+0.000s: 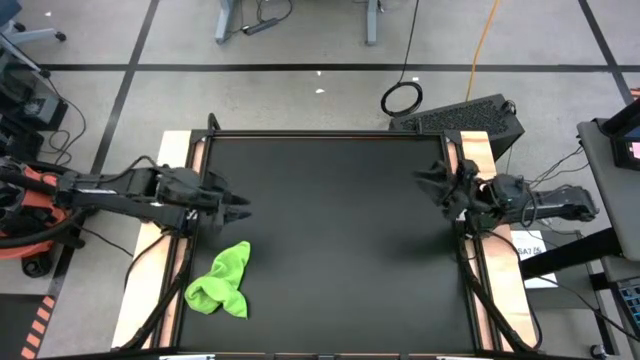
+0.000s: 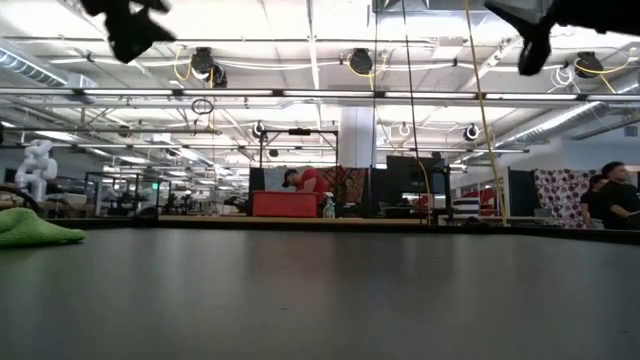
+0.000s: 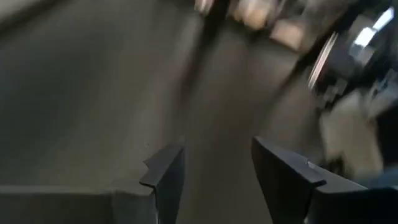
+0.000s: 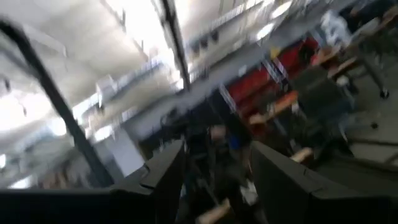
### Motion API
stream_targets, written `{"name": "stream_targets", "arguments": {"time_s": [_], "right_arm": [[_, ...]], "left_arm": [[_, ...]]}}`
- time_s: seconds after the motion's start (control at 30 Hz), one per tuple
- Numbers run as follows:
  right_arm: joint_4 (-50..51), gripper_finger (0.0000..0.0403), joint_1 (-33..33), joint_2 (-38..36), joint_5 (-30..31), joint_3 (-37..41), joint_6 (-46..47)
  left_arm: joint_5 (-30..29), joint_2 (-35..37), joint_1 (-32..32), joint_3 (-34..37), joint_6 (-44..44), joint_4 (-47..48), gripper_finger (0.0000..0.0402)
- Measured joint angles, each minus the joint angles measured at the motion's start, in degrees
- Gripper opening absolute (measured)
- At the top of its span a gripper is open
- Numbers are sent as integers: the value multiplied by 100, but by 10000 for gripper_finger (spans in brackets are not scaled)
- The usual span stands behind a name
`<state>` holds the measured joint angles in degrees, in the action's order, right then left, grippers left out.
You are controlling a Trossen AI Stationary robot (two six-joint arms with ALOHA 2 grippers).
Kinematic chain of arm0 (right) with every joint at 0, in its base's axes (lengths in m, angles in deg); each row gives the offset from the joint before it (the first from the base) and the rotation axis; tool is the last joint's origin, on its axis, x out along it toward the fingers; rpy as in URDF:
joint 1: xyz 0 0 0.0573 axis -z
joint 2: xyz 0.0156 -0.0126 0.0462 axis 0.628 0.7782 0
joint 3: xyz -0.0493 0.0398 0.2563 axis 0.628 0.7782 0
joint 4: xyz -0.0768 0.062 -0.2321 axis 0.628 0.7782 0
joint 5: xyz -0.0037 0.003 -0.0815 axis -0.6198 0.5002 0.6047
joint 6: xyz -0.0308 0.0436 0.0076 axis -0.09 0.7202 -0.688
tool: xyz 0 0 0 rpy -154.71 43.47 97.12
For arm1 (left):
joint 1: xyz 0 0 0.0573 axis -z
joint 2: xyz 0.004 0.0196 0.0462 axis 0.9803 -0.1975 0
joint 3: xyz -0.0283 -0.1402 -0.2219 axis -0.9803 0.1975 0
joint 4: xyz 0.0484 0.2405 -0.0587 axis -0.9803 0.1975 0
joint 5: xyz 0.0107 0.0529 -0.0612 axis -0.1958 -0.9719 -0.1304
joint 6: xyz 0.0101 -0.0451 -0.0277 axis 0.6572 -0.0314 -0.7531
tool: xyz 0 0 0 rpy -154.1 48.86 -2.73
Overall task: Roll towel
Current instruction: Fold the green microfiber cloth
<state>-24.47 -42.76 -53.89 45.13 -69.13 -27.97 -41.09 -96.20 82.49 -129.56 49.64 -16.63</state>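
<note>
Small lime-green towel, soft and plain, crumpled into a loose heap rather than spread flat. Bunched and wider at the end nearest the front edge of the black table, narrowing to a point toward the table's middle. Resting on the tabletop near its front left corner, close to the left edge. Seen low and rumpled at the table's left side in the low view.

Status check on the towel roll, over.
Left gripper and right gripper open, empty, raised at table edges. Towel crumpled, unrolled, near left side. Nothing in the way.
</note>
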Motion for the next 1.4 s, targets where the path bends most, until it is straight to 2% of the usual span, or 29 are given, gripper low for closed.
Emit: {"name": "stream_targets", "arguments": {"time_s": [0.17,0.23,0.37,0.5,0.73,0.83,1.0,1.17,1.33,1.4], "right_arm": [[1278,174,0,1045,-436,-981,-243],[1731,174,0,1437,-492,-1294,-400],[2196,174,0,2053,-496,-1731,-771],[2326,174,0,2484,-498,-1839,-1010],[2357,173,0,2879,-627,-1839,-1040],[2354,173,0,2956,-627,-1839,-1045],[2337,173,0,3012,-627,-1839,-1059],[2331,173,0,3014,-625,-1841,-1060],[2347,173,0,3000,-627,-1841,-948],[2348,173,0,2990,-740,-1841,-935]], "left_arm": [[549,-616,42,68,-60,1412,189],[569,-851,132,93,19,1552,189],[590,-1282,366,303,281,1227,189],[606,-1748,615,574,399,1047,189],[742,-2493,1032,1116,261,474,189],[742,-2789,1137,1307,91,-43,189],[690,-3379,1239,1365,-61,-536,185],[654,-3933,1345,1330,-55,-938,136],[747,-3980,1387,1213,165,-1008,23],[706,-3901,1346,1076,275,-866,12]]}}
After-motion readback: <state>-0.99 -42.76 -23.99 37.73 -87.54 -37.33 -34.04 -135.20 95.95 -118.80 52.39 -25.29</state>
